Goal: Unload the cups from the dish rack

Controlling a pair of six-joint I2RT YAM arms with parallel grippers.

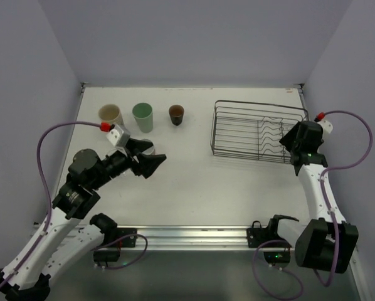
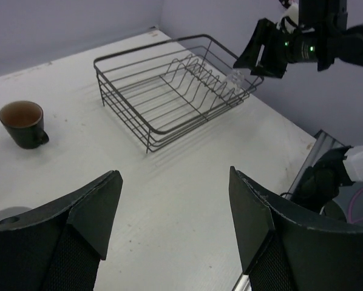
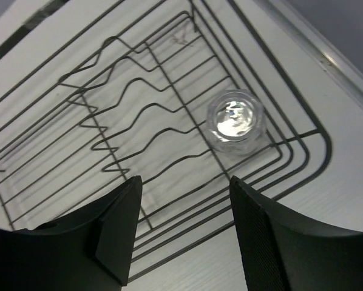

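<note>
The dish rack (image 1: 250, 133) is thin dark metal wire with a slight sheen, and the clear cup (image 3: 234, 121) in it is transparent and glinting, whether glass or plastic I cannot tell. The table (image 1: 194, 182) is white and matt with a faint streaked grain; the cream cup (image 1: 111, 115) and mint green cup (image 1: 143, 116) look like smooth matt plastic, the dark brown cup (image 2: 23, 124) glossier. The 2 fingers (image 2: 84, 230) of the left gripper (image 2: 175, 200) are matt black plastic with finely textured pads.

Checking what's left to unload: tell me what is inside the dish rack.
One clear cup sits in a corner of the dish rack, beside the tines; elsewhere only bare wire. From the top view, the right arm covers that corner.
</note>
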